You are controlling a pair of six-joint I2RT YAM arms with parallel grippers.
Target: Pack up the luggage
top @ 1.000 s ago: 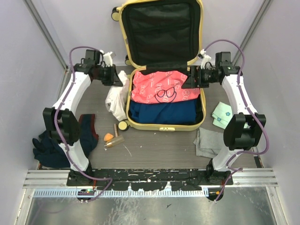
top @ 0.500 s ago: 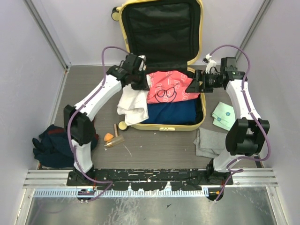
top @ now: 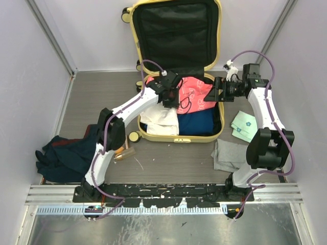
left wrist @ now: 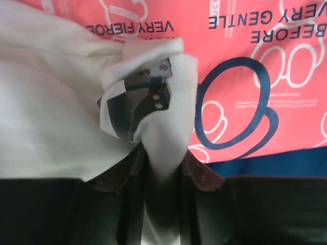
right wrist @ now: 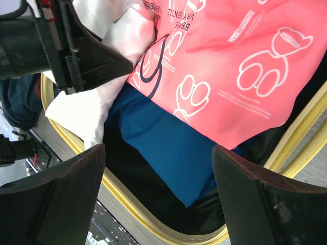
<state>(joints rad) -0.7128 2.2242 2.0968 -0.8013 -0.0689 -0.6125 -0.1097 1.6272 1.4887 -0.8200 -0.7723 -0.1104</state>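
Top external view showed the luggage (top: 199, 138) open at the far middle of the table, its lid upright against the back wall and its base flat; a coral printed T-shirt (top: 196, 94) and a navy garment (top: 196, 120) lay inside the base. The left gripper (top: 171, 97) hung over the base's left half, pinched on a bunched white garment (top: 159, 120) whose lower part lay inside the near-left rim; the left wrist view showed that cloth wrapped round the fingers (left wrist: 135, 104). The right gripper (top: 212, 94) hovered over the right side of the base, jaws spread wide, nothing between them.

The step in hand looked like laying the white garment in; the next move would call for lowering it, letting go, then moving the gripper away. A dark clothes pile (top: 66, 155), a grey cloth (top: 227, 153) and green packets (top: 244, 125) lay outside on the table, so packing seemed only partly done.
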